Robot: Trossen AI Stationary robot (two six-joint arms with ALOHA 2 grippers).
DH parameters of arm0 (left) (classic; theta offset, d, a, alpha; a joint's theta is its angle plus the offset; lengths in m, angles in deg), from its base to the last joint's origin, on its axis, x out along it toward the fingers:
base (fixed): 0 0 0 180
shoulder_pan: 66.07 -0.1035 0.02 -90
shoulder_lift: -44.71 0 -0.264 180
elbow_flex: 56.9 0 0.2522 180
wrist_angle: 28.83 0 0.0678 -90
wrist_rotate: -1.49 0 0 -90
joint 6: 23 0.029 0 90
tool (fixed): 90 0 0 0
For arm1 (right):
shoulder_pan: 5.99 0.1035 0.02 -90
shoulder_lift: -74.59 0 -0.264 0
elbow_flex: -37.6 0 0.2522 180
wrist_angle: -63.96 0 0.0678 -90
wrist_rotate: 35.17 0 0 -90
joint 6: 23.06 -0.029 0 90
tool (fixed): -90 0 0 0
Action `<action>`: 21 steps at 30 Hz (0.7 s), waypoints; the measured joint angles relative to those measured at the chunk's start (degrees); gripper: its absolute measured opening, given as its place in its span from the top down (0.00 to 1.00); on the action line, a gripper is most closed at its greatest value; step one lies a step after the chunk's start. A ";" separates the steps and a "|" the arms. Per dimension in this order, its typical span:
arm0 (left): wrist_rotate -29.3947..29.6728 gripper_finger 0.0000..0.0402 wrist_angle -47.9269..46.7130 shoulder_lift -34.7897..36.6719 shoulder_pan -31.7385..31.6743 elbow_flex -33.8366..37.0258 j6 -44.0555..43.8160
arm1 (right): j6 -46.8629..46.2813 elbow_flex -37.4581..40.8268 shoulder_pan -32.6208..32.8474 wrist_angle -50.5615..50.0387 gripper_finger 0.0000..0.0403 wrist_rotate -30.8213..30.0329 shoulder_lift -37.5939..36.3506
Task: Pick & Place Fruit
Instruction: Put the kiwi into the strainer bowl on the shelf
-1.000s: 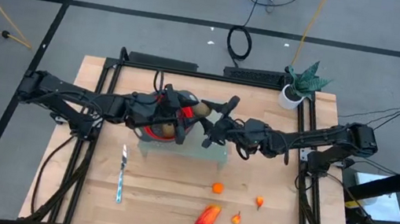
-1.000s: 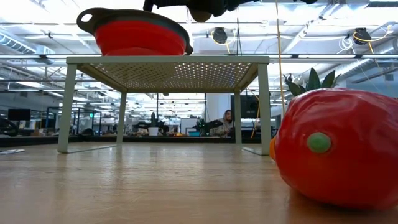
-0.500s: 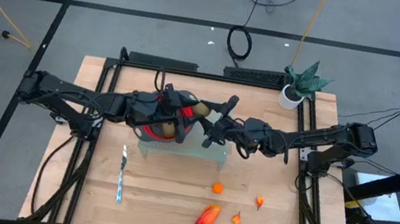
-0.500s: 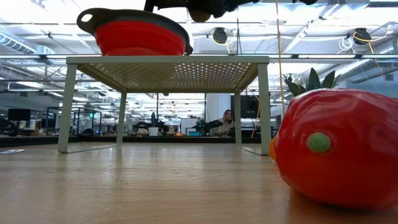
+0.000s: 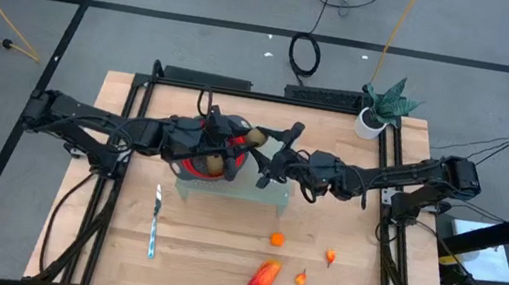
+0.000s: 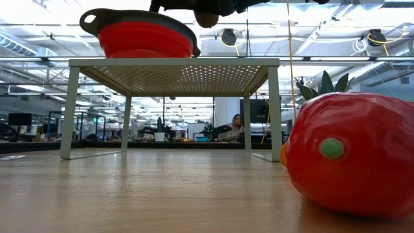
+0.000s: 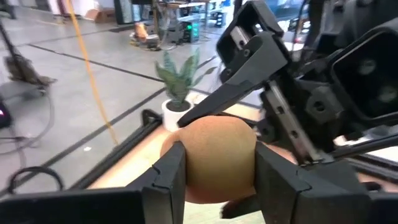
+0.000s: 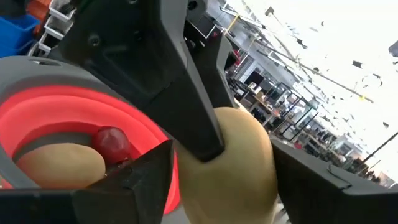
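Above the red bowl (image 5: 203,160) on the wire rack (image 5: 271,198), the left gripper (image 7: 214,177) clamps a brown oval fruit (image 7: 217,155), long axis across its fingers. The right gripper (image 5: 270,157), jaws parted, flanks it at 3 o'clock.

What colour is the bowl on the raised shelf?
Red with a grey rim; clearest in the low view.

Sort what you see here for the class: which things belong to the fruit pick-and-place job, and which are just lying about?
Part of the job:
- brown oval fruit between the left gripper fingers, the right gripper at it too
- fruit already in the red bowl
- red-orange piece
- small orange pieces

Lying about:
- silver knife
- potted plant
- perforated stand
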State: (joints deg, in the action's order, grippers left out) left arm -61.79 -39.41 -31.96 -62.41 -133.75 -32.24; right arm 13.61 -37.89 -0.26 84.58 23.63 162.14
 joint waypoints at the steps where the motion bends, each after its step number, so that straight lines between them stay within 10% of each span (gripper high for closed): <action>1: 0.81 0.65 -0.09 0.00 0.00 0.02 0.69 | -0.70 0.00 0.00 -0.23 0.38 -0.10 -0.01; 14: 13.26 0.64 -1.80 3.98 -0.09 0.02 10.68 | -3.02 0.00 0.07 -4.14 0.24 -10.61 -0.03; 21: 15.53 0.64 -12.20 9.43 -0.04 -0.02 1.90 | -5.02 0.02 0.06 -7.87 0.27 -10.81 -0.03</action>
State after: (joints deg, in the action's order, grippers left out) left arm -46.26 -51.61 -22.52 -62.45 -133.77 -30.34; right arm 8.60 -37.88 -0.20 76.71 12.82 162.11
